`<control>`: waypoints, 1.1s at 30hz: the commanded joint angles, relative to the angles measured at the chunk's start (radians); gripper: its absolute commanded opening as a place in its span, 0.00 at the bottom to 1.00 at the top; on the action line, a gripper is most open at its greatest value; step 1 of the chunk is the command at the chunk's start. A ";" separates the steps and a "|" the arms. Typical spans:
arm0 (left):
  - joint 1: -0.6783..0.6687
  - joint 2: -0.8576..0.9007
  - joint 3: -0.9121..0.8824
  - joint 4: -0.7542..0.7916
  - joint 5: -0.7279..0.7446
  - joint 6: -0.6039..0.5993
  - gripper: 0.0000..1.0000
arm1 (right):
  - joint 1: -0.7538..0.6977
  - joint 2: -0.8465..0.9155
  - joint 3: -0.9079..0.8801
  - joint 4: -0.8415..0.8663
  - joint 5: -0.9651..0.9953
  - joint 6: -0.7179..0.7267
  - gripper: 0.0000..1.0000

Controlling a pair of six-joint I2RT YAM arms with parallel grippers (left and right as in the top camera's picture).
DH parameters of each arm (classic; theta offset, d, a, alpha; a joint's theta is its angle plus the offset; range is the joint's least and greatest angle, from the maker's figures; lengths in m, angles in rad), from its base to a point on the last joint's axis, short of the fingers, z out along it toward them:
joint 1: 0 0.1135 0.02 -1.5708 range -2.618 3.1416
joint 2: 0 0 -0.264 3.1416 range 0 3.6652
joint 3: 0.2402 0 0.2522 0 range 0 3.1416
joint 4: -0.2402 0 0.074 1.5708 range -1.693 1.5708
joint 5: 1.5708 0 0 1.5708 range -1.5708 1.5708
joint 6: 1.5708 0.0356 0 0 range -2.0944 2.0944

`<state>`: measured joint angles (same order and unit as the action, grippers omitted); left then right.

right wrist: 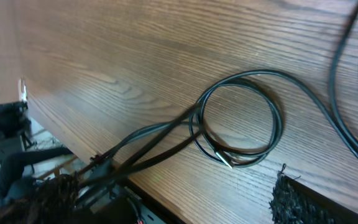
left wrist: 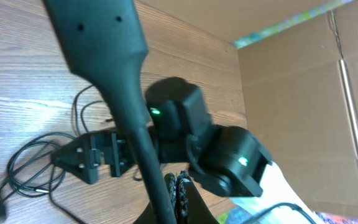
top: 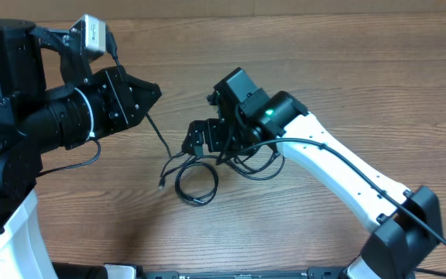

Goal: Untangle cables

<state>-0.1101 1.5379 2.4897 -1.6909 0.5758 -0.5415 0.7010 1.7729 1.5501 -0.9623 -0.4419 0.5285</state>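
Cables (right wrist: 247, 74) lie looped just beside the wide-open right gripper (top: 197, 142); left gripper (top: 155, 93) closed, holding a cable.

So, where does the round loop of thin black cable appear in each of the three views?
Overhead: the round loop of thin black cable lies below centre, just under the right hand.
Left wrist: at the lower left, left of that hand.
Right wrist: in the middle of the picture.
Shared landmark: the brown wood-grain table under it.
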 commanded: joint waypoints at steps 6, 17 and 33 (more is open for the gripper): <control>-0.017 -0.009 0.001 0.002 0.043 0.049 0.04 | 0.011 0.061 0.005 -0.037 -0.024 -0.063 0.98; -0.017 -0.008 0.001 0.002 0.015 0.049 0.04 | 0.011 0.061 0.005 -0.147 -0.032 -0.096 0.60; -0.016 -0.001 0.001 0.013 -0.266 -0.080 0.04 | 0.014 0.061 0.005 -0.275 -0.068 -0.112 0.43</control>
<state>-0.1184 1.5379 2.4897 -1.6905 0.4324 -0.5705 0.7078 1.8339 1.5501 -1.2308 -0.4984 0.4316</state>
